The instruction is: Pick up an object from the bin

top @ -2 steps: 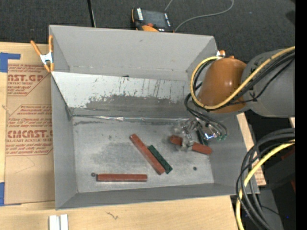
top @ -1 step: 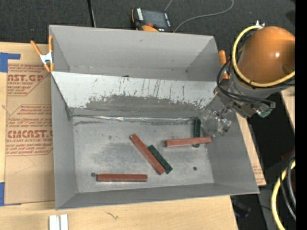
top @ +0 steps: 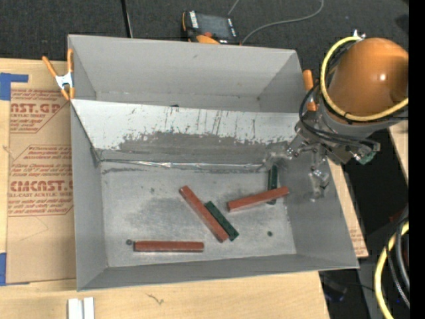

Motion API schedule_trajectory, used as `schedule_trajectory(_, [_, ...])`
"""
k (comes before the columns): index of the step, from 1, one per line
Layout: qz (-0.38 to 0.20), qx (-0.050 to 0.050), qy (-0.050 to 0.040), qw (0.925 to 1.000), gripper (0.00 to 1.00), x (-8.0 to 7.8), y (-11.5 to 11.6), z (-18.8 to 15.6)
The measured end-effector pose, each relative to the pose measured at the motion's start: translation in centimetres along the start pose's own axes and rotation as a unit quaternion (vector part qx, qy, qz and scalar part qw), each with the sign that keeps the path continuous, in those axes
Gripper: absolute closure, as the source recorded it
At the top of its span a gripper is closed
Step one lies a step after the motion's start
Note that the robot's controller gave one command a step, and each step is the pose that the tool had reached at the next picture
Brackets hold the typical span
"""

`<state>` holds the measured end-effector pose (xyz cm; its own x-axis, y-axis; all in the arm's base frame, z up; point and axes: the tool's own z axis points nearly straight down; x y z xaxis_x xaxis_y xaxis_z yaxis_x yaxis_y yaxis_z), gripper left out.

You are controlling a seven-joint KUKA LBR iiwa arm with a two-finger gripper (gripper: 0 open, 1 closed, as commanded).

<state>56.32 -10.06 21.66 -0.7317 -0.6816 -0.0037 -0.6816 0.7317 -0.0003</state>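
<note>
1. You are looking down into a grey metal bin (top: 199, 78) with sloping walls. Five flat sticks lie loose on its floor.
2. Your arm comes in from the right, its wrist under a rounded orange cover (top: 372, 72). The end effector (top: 317, 178) hangs below that cover, over the bin's right-hand slope.
3. Cables and metal parts crowd together there, so I cannot tell whether the end effector is open or closed.
4. Nearest to it, on its left and apart from it, is a short green stick (top: 272, 178) pointing toward the back wall. A slanted brown stick (top: 255, 200) seems to cross its near end, so the two probably touch.
5. In the middle of the floor lies a long brown stick (top: 198, 208), set diagonally. A second green stick (top: 222, 222) rests against its lower end.
6. A lone brown stick (top: 168, 246) lies flat along the front wall, well apart from the others and farthest from the end effector.
7. The sticks lie flat and scattered, as loose things settle when dropped in. No pick has been made yet, by my judgement.
8. The right-hand pair are your closest candidates. Because they touch, lifting one may drag the other. They also lie near the foot of the slope, which leaves little room on that side.
</note>
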Motion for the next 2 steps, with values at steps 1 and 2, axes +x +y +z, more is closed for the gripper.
schedule_trajectory(1, [-0.052, -0.004, 0.0017, 0.9987, 0.0, -2.84, 0.4, 15.17])
schedule_trajectory(2, [-0.051, -0.001, 0.0002, 0.9987, 1.0, -2.89, 0.18, 14.72])
